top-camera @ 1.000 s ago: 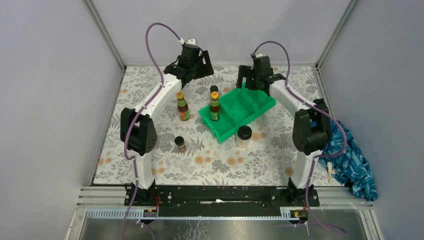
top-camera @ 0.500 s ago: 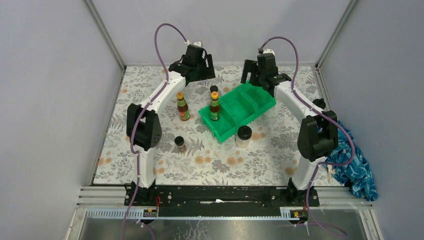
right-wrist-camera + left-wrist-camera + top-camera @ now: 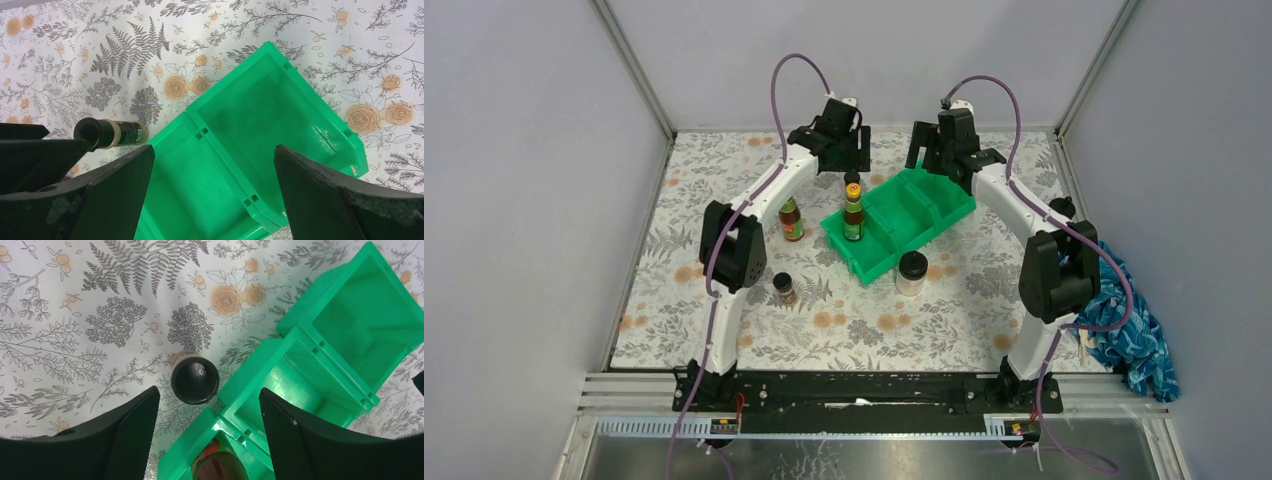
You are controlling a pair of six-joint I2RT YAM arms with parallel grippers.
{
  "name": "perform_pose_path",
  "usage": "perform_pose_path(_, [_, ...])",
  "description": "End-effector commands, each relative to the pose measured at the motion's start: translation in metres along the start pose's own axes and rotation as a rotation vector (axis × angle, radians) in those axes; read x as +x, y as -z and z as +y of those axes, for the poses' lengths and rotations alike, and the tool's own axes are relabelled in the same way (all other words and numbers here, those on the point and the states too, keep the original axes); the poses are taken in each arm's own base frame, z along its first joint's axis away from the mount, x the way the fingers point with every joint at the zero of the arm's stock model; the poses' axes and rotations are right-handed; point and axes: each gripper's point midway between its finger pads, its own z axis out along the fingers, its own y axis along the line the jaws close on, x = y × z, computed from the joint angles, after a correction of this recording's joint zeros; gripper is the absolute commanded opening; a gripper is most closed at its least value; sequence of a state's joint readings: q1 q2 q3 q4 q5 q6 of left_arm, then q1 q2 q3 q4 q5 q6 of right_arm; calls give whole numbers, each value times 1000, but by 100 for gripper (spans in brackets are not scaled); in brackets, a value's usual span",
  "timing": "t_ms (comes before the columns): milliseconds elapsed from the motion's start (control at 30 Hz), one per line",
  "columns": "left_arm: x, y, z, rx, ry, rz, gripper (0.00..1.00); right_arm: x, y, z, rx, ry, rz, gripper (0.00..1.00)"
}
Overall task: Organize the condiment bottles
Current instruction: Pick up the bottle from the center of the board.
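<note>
While your left gripper hangs with ribbed black pads spread and unladen, a round black-capped jar stands between them, just beside the glossy green plastic bin; your right gripper gapes, holding nothing, over the bin's far compartment; one yellow-capped brown bottle occupies the near end compartment; its twin, a short dark jar and a clear jar stand on the floral cloth.

Green bin just beside black-capped jar
</note>
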State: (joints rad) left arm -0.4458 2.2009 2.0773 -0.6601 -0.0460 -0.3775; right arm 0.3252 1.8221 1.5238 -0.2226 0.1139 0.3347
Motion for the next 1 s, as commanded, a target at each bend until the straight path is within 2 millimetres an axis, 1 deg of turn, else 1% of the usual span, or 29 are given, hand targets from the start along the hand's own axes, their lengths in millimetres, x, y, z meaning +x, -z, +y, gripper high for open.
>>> perform_pose_path(0, [-1,2,-1,-15,-56,7,77,-22,11,4,-10,-14,-72,97])
perform_pose_path(300, [3,-2,5,-52,-66,14,76,-23,13,3,-8,-16,-76,97])
perform_pose_path(567, [12,-10,8,-61,-76,38,75,-23,16,2,-5,-21,-84,97])
perform_pose_path(967, [18,-16,13,-77,-90,50,74,-21,12,2,-8,-28,-80,98])
